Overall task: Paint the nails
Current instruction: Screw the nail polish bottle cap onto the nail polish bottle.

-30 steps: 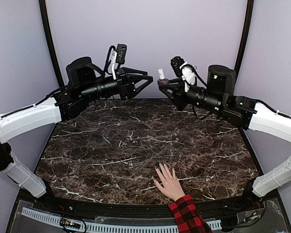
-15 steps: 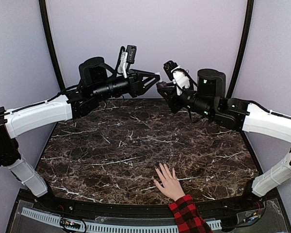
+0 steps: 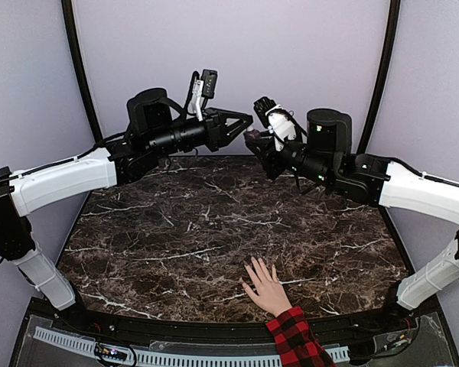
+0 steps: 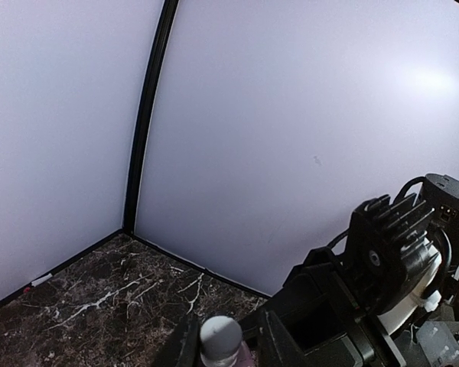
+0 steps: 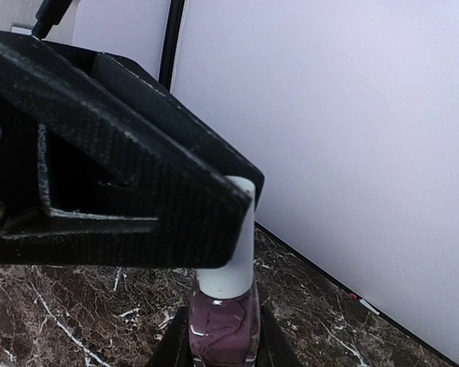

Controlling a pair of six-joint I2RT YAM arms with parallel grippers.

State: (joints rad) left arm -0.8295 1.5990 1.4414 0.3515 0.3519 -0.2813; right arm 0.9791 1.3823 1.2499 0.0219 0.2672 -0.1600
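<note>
A light-skinned hand (image 3: 266,287) with a red-and-black plaid sleeve (image 3: 294,341) lies flat at the near edge of the table, fingers spread; its nails are too small to make out. My right gripper (image 3: 252,138) (image 5: 223,348) is shut on a small bottle of purple polish (image 5: 223,325) with a white cap (image 5: 231,264), held upright high above the back of the table. My left gripper (image 3: 247,121) (image 4: 222,345) is open, one finger on each side of the cap (image 4: 219,340). One left finger (image 5: 122,191) covers part of the cap in the right wrist view.
The dark marble table top (image 3: 191,229) has a raised black rim and pale walls on three sides. Both arms reach up and meet in the air above the back edge. The hand is far below and in front of them.
My left arm has swung right and my right gripper has come a little left with the bottle, so the left fingers now straddle the cap. The hand has not moved.
</note>
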